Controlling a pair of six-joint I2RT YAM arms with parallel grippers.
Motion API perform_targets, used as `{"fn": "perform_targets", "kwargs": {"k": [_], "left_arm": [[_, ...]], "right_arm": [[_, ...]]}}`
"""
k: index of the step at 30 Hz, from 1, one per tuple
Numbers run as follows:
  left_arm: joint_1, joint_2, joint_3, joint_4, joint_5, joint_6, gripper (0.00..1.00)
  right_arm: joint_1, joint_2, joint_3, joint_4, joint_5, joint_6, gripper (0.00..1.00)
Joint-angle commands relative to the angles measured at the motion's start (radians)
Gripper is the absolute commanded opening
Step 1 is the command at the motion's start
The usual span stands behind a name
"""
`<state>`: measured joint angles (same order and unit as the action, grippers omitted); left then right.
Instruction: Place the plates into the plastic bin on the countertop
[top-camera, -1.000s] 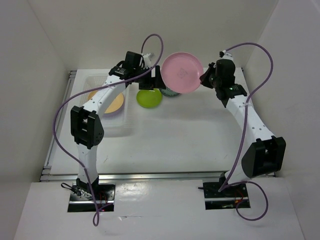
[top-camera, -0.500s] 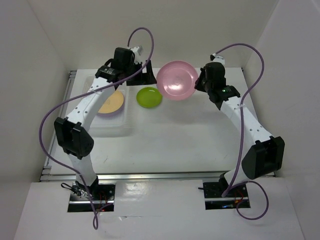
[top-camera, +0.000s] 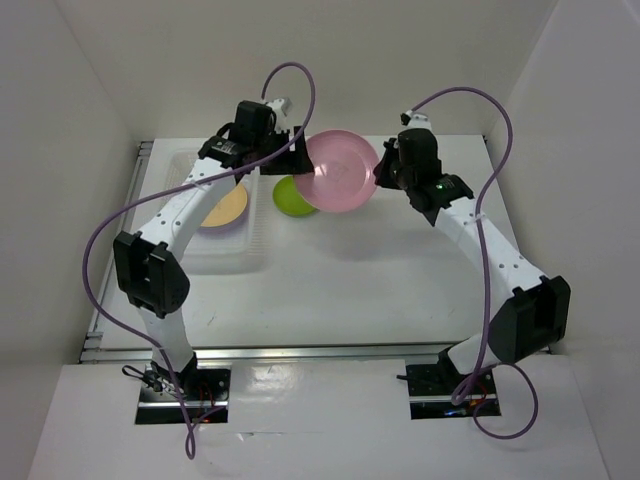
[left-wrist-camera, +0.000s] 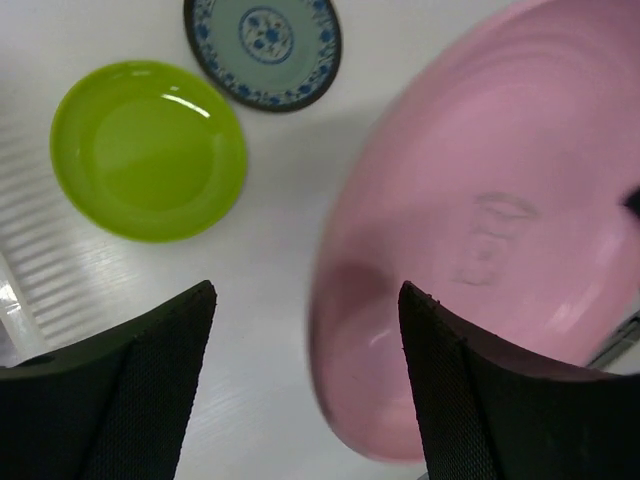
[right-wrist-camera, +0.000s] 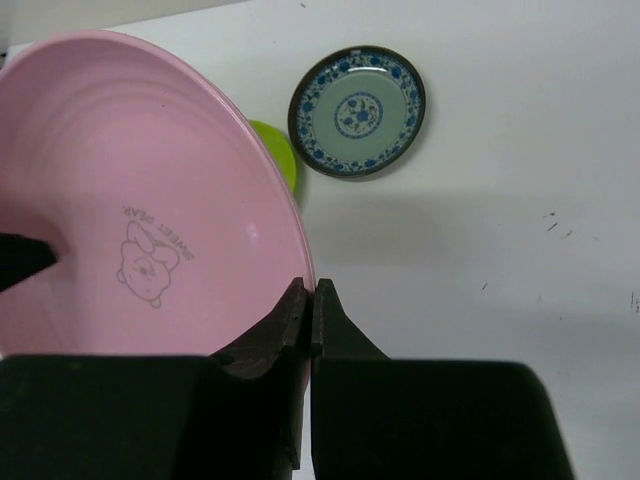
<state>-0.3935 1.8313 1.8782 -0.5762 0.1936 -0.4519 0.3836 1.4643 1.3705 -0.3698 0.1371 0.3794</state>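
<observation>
1. The right end effector (right-wrist-camera: 310, 295) is clamping down on the rim of the pink plate (top-camera: 340, 170), with both fingers pinched tight on the edge at the plate's 3 o'clock side in the top view
2. That pink plate is hanging tilted in the air over the back middle of the bench (top-camera: 380, 280), roughly 12 o'clock from the arm bases. It isn't resting on anything, and you can see a little cartoon face printed inside it
3. The left end effector (left-wrist-camera: 305, 292) is sitting wide open at the plate's 9 o'clock side. In its wrist view the plate's edge is showing in the gap between the two fingers, but I can't tell if either one is actually touching it
4. The lime green plate (top-camera: 293, 197) is lying flat on the bench, peeking out from under the pink one at about 7 o'clock
5. The teal patterned plate (left-wrist-camera: 263, 50) is lying near it, at about 1 o'clock from the green one in the left wrist view. From the top camera it's hiding behind the pink plate
6. The plastic bin (top-camera: 250, 255) is sitting over at 9 o'clock on the bench, holding an orange-yellow plate (top-camera: 228, 207) stacked on a lavender plate (top-camera: 222, 229)
</observation>
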Motion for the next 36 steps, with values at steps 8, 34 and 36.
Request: {"fn": "perform_targets", "kwargs": {"k": [8,34,36], "left_arm": [[-0.001,0.031,-0.005,0.001,-0.017,-0.007,0.1],[0.708,-0.096,-0.245,0.015,0.004,-0.008,0.0],[0.708,-0.05,-0.245,0.015,-0.011,-0.008,0.0]], "right_arm": [[0.001,-0.125,0.027,0.08,-0.112,-0.014,0.0],[0.009,0.387,0.096,0.201,-0.163,0.099,1.0],[0.009,0.459,0.124,0.21,-0.154,0.111,1.0]]}}
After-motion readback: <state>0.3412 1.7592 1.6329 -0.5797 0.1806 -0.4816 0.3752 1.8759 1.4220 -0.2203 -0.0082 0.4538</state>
